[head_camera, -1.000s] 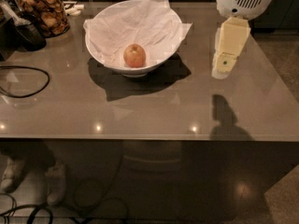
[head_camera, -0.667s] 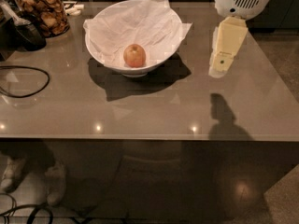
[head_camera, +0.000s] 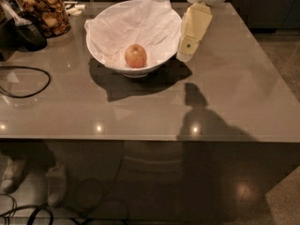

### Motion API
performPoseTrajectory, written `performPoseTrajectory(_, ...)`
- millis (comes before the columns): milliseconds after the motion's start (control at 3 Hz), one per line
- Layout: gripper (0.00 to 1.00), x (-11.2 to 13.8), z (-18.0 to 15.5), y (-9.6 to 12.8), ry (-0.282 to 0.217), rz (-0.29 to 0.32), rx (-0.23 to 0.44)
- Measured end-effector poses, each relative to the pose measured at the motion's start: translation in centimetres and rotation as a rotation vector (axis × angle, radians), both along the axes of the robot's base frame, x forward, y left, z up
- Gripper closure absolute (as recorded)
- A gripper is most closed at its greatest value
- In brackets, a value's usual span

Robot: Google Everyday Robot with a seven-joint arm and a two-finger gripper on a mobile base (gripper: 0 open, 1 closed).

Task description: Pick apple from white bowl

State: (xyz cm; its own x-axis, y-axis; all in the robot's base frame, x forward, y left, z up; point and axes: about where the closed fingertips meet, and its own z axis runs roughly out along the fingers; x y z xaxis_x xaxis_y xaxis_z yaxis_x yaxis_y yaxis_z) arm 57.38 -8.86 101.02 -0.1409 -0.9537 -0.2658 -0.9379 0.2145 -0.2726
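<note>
The apple [head_camera: 135,56], small, orange-red with a yellowish patch, lies in the middle of the white bowl [head_camera: 105,61]. The bowl is wide and glossy, lined with crinkled white paper, and stands on the grey table toward the back. My gripper [head_camera: 186,53] hangs from the white arm head at the top right. Its cream-coloured fingers point down and to the left, just outside the bowl's right rim. It is above the table and apart from the apple, to the apple's right. It holds nothing.
A glass jar of brown snacks [head_camera: 44,11] stands at the back left beside a black object [head_camera: 26,32]. A black cable [head_camera: 23,81] loops on the table's left side. The table's front edge [head_camera: 140,137] runs across the middle; floor cables lie below.
The gripper has moved left, from well right of the bowl to just beside its right rim. The apple and bowl have not moved.
</note>
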Motion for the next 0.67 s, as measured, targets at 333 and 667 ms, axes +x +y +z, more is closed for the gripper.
performPoseTrajectory(333, 0.00, 0.0, 0.0, 0.0, -0.001, 0.000, 0.000)
performPoseTrajectory(667, 0.00, 1.4, 0.1, 0.8, -0.018, -0.004, 0.046)
